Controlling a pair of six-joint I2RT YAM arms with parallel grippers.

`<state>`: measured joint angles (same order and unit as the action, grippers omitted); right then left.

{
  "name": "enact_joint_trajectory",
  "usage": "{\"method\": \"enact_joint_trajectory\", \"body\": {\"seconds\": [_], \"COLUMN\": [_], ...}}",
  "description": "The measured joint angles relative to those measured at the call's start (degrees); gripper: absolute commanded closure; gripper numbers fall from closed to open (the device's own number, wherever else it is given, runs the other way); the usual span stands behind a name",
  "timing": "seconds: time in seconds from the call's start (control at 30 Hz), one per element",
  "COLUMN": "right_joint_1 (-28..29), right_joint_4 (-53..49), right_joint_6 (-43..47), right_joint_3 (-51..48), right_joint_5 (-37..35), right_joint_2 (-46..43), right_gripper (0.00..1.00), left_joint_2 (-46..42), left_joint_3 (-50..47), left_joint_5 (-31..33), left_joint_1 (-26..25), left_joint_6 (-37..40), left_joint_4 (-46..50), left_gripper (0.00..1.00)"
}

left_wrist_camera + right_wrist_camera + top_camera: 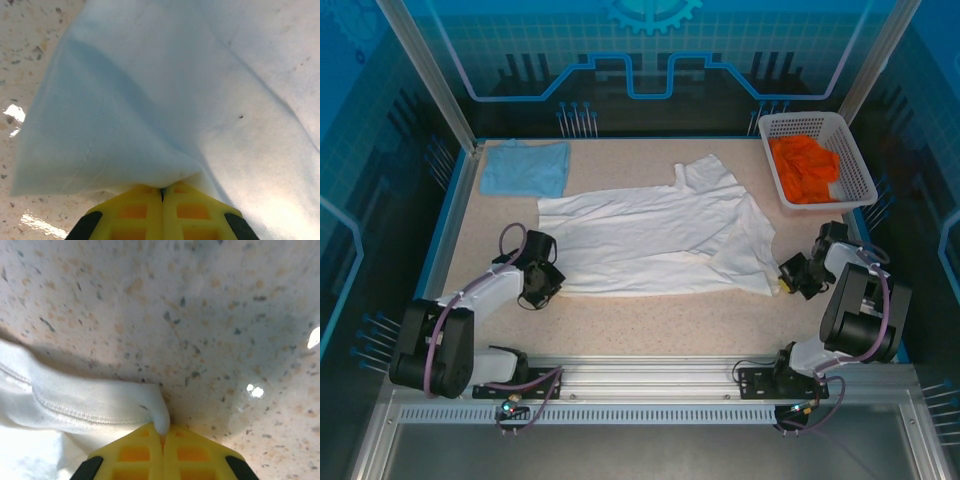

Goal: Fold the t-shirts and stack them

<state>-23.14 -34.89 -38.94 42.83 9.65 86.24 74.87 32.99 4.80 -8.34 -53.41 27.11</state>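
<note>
Mid-bench lay the large white cloth t-shirt [650, 240], spread flat; the plain light blue t-shirt [525, 168] sat at the bench's far-left corner. The left pincer [161, 192] & right pincer [162, 434] each pinched its near edge. Step: 1st fold. Next, prob.: open both pincers & let the edge go, then close them again.

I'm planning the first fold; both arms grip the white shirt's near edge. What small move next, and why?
Probably open both grippers and let the corners go. The left fingers and right fingers are shut on the near edge of the white t-shirt, while the rest lies spread on the table; letting go frees the fingers to grip again.
</note>
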Motion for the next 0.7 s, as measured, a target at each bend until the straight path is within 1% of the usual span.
{"method": "enact_joint_trajectory", "body": {"seconds": [0.23, 0.33, 0.4, 0.43, 0.47, 0.53, 0.57, 0.63, 0.67, 0.7], "right_joint_1": [-2.84, -3.28, -4.15, -4.52, -4.76, -5.27, -5.46, -5.49, -5.46, -5.49], "right_joint_4": [0.26, 0.22, 0.02, -0.11, -0.22, -0.09, 0.02, 0.31, 0.44, 0.37], "right_joint_6": [0.15, 0.15, 0.09, -0.04, -0.11, -0.20, -0.13, -0.35, -0.28, -0.20], "right_joint_3": [0.00, 0.00, 0.00, 0.00, 0.00, 0.00, 0.00, 0.00, -0.02, -0.07], "right_joint_5": [-0.24, -0.26, -0.17, -0.20, -0.28, -0.81, -0.66, -0.13, -0.28, -1.01], "right_joint_2": [-0.02, -0.02, -0.02, -0.02, -0.02, -0.02, -0.02, -0.39, -0.92, -1.73], "right_gripper": [1.00, 1.00, 0.87, 0.79, 0.73, 0.64, 0.60, 0.51, 0.49, 0.48], "left_joint_2": [-0.63, -0.94, -1.18, -1.27, -1.31, -1.31, -1.31, -1.33, -1.33, -1.33], "left_joint_3": [-0.04, -0.15, -0.37, -0.42, -0.46, -0.46, -0.46, -0.46, -0.46, -0.48], "left_joint_5": [-0.17, -0.17, -0.17, -0.22, -0.20, -0.15, -0.11, -0.11, -0.11, -0.17], "left_joint_1": [4.63, 5.35, 5.46, 5.57, 5.57, 5.64, 5.81, 6.25, 6.36, 6.43], "left_joint_6": [2.40, 2.99, 3.26, 3.45, 3.61, 3.93, 4.07, 4.33, 4.61, 4.90], "left_joint_4": [1.11, 1.55, 1.60, 1.62, 1.62, 1.70, 1.77, 1.84, 1.95, 2.19], "left_gripper": [1.00, 1.00, 1.00, 1.00, 1.00, 1.00, 0.97, 0.85, 0.75, 0.69]}}
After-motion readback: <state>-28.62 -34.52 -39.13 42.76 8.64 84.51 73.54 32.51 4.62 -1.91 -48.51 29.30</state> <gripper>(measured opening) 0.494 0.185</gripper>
